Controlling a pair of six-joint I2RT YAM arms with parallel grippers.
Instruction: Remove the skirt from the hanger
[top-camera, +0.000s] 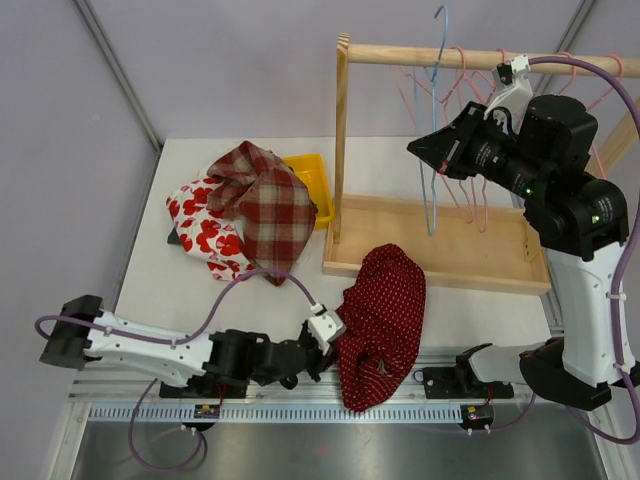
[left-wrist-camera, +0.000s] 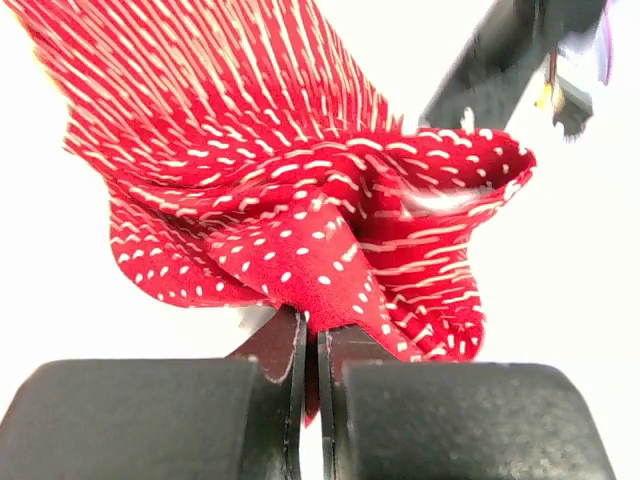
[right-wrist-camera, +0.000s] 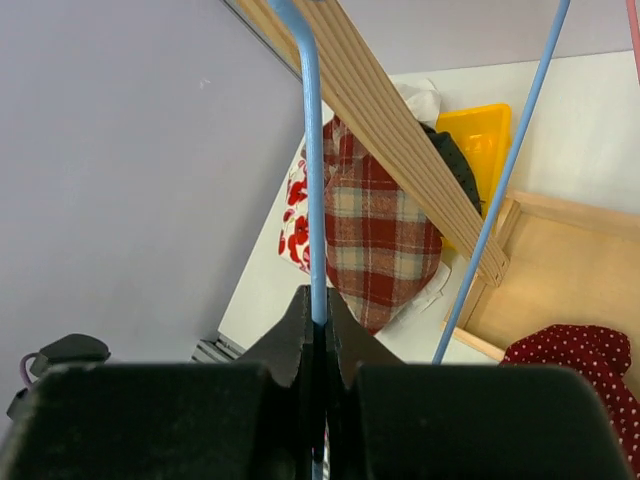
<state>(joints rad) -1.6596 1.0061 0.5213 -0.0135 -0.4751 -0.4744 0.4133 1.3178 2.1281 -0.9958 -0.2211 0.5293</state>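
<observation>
Inspection at the table: the left pincer (left-wrist-camera: 310, 345) is clamped on a fold of the skirt (top-camera: 385, 300), the red dotted cloth bunching directly ahead of its tips. The right pincer (right-wrist-camera: 318, 320) is closed on the wire of the blue hanger (top-camera: 432, 130), which rises above it to the wooden rail (top-camera: 450, 57) and looks bare. The skirt hangs from the left pincer, its far end in front of the rack base (top-camera: 440, 240), well below the right pincer. In my judgement separation is essentially achieved. Good practice now is a steady hold on the hanger while the left draws the cloth low and slowly, keeping the far end clear of the base lip.
</observation>
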